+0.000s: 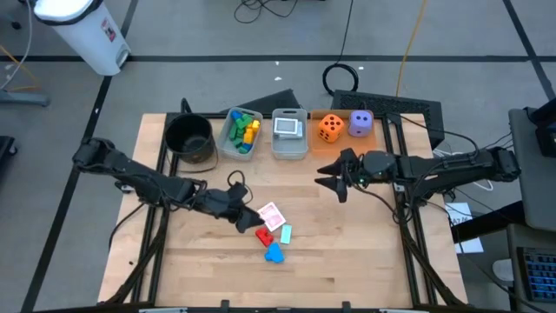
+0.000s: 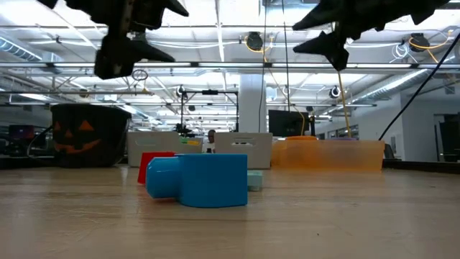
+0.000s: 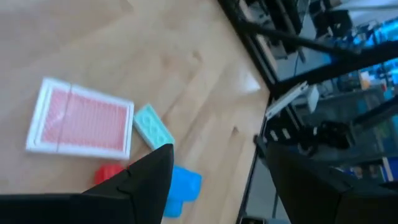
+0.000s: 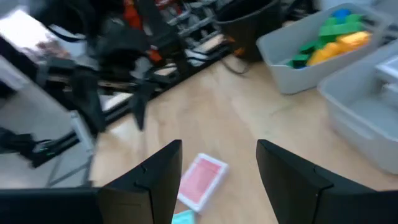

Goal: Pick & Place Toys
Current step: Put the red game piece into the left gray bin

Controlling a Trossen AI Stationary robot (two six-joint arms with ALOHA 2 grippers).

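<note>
A red-backed playing card (image 1: pixel 271 215) lies flat on the wooden table, with a red block (image 1: pixel 263 235), a pale teal block (image 1: pixel 285 233) and a blue block (image 1: pixel 274 253) lying just nearer. My left gripper (image 1: pixel 243 213) hangs open above the table just left of the card, touching nothing; its wrist view shows the card (image 3: pixel 81 124), the teal block (image 3: pixel 153 127) and the blue block (image 3: pixel 183 186) ahead of its fingers. My right gripper (image 1: pixel 334 178) stands open in the air right of centre, with the card (image 4: pixel 202 180) down to its left.
Along the far edge stand a black pot (image 1: pixel 191 139), a clear bin of coloured blocks (image 1: pixel 241 132), a clear bin of cards (image 1: pixel 289 132) and an orange tray (image 1: pixel 340 142) with an orange die and a purple die. Bare wood lies near and to the right.
</note>
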